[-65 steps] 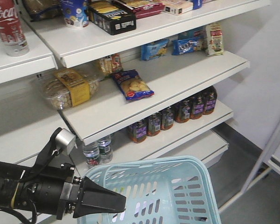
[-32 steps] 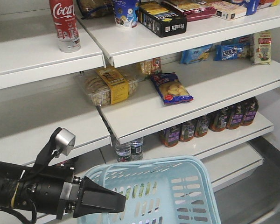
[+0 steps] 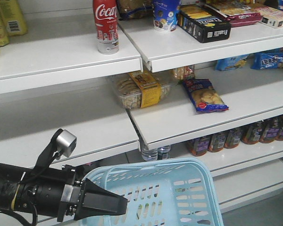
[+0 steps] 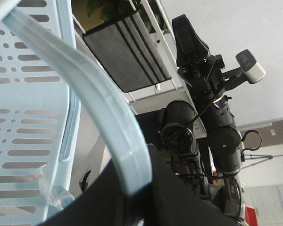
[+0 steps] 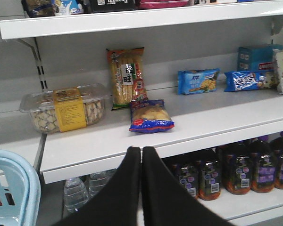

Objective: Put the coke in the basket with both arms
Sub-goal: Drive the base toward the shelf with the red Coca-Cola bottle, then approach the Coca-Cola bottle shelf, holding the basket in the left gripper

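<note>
The coke (image 3: pixel 105 24) stands upright on the upper shelf (image 3: pixel 61 52), left of a printed cup (image 3: pixel 165 14) and a black box (image 3: pixel 205 27); one shelf down lie a clear snack tub (image 3: pixel 140 88) and, right of it, a blue chip bag (image 3: pixel 205 95); the basket (image 3: pixel 146 165) hangs well below the bottle, its handle (image 4: pixel 99 108) clamped in the left gripper (image 4: pixel 137 207); the right gripper (image 5: pixel 141 153) has its fingers pressed together, holding nothing, with the basket rim to its left.

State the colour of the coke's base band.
Silvery on the coke, clearest in the front-facing view.
</note>
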Controlling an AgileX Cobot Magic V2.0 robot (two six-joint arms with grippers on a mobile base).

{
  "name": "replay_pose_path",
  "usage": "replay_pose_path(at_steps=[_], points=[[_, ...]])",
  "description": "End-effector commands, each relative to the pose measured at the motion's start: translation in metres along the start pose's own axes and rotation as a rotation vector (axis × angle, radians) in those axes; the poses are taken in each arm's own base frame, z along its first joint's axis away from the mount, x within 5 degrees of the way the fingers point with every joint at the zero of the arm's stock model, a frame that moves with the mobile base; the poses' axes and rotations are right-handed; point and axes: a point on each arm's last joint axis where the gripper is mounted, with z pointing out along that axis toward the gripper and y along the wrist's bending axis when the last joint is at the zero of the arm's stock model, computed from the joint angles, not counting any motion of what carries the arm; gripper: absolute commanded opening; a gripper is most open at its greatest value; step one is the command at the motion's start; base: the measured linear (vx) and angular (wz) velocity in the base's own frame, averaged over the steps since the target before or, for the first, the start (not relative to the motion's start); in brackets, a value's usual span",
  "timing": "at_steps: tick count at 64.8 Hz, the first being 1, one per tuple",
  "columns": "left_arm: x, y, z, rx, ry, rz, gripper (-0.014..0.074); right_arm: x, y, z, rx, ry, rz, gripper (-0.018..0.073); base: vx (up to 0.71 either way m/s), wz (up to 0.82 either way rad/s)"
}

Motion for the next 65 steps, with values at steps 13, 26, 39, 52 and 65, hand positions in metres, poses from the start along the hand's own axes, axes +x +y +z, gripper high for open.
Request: replay_pose_path(at_steps=[13, 26, 39, 52, 65], points=[[0.0018, -0.0318, -0.0049, 0.237, 0.041, 0.029, -0.0007, -0.0028, 0.0000, -0.0008, -0.005, -0.079, -0.013, -0.0004, 0.06, 0.25], [0.0018, -0.0318, -0.0049, 0.237, 0.041, 0.029, -0.0007, -0.0028, 0.0000, -0.0008, -0.005, -0.079, -0.013, -0.0004, 0.06, 0.24], [0.0018, -0.0318, -0.0049, 0.237, 0.041, 0.029, -0.0007, -0.0028, 0.0000, -0.0008, -0.005, -0.079, -0.013, -0.0004, 0.06, 0.23], [0.0018, -0.0318, -0.0049, 0.237, 0.041, 0.029, -0.0007, -0.0029, 0.0000, -0.0008, -0.005, -0.080, -0.013, -0.0004, 0.05, 0.18], [0.0018, -0.0318, -0.0049, 0.237, 0.041, 0.029, -0.0007, -0.0029, 0.0000, -0.0008, -0.005, -0.080, -0.013, -0.0004, 0.03, 0.13]])
